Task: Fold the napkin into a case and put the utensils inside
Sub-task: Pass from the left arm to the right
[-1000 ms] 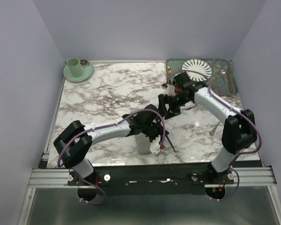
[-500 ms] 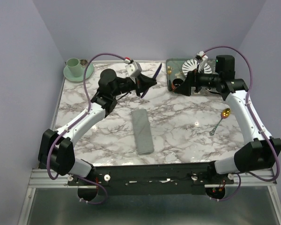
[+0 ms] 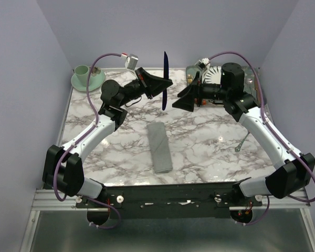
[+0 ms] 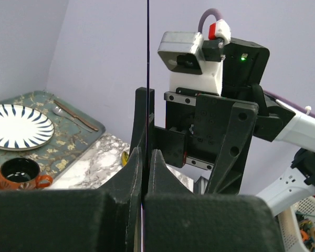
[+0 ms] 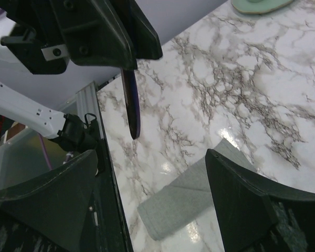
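The green tray (image 4: 63, 144) at the far right corner of the table (image 3: 121, 105) carries a striped plate (image 4: 18, 123), a cup (image 4: 8, 184) of dark liquid and cutlery (image 4: 73, 114). The right arm (image 3: 262, 126) hides the bowl of the spoon (image 3: 240, 144). The left gripper (image 3: 167, 83) pinches the blue-handled utensil (image 3: 165, 63) upright; the right gripper (image 3: 181, 98) gapes beside it. The case (image 3: 159, 147) lies mid-table, long axis near-to-far.
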Controlling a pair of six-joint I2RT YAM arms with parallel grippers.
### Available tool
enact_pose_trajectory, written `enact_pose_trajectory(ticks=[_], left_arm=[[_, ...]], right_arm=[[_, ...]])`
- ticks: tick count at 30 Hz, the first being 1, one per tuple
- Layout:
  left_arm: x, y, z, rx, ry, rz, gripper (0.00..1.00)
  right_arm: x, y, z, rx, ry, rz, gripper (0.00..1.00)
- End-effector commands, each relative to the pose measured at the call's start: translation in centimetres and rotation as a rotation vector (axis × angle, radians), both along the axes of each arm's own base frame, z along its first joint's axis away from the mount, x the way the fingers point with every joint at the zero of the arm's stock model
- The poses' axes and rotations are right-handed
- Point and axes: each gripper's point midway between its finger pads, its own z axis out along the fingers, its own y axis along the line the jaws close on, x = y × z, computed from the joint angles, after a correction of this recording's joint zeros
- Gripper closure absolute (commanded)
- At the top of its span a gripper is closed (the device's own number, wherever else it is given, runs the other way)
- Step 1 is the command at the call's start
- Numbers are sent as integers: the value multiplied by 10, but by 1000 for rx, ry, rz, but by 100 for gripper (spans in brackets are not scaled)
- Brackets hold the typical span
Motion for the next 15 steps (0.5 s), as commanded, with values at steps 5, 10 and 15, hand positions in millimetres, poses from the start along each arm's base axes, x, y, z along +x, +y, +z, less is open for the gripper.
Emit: enact_pose_trajectory(ticks=[5, 10, 15], left_arm=[[-8, 15, 23, -120, 47, 8, 100], [-11, 19, 29, -144, 40, 0, 100], [-14, 22, 32, -152, 36, 4, 100]], right_arm=[[-4, 44, 40, 111, -8, 89, 22], [-5, 56, 32, 102, 17, 107, 29], [-4, 66, 27, 96, 38, 122, 50]])
